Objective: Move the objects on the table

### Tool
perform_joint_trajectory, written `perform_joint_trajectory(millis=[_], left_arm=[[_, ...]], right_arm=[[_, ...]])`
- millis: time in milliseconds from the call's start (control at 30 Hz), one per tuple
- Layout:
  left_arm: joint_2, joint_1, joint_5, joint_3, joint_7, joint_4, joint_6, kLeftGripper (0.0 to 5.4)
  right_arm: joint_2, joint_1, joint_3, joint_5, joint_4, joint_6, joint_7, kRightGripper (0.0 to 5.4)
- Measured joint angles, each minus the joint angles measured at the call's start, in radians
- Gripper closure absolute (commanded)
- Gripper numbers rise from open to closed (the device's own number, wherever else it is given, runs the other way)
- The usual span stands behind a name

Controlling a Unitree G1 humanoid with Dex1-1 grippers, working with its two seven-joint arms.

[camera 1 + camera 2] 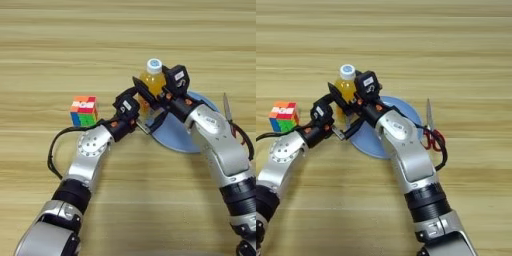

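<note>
The right arm hides much of the plate (406, 112) and the scissors' (430, 131) handles.

Above the wooden surface (125, 35), the bottle of orange drink (151, 80) is held upright by the right gripper at the far left rim of the blue plate (175, 136). The right gripper (159, 93) has its black fingers on either side of the bottle, while the left gripper (142, 118) sits just below it by the plate's edge. The puzzle cube (83, 110) lies apart to the left, and scissors' blades (227, 108) show right of the plate.
</note>
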Motion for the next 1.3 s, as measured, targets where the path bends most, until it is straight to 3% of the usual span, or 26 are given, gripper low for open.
perform_joint_trajectory(millis=[500,1067,1300], left_arm=[[0.006,-0.005,-0.006,0.003,-0.002,0.012,-0.003,0.04],[0.003,-0.005,-0.021,0.030,-0.033,0.005,-0.004,1.71],[0.002,-0.005,-0.021,0.036,-0.040,0.005,-0.004,2.00]], right_arm=[[0.001,0.000,0.001,-0.005,0.006,0.013,0.001,1.90],[0.003,0.001,0.000,-0.007,0.020,0.012,0.010,1.90],[0.006,0.001,0.000,-0.007,0.020,0.012,0.010,1.90]])
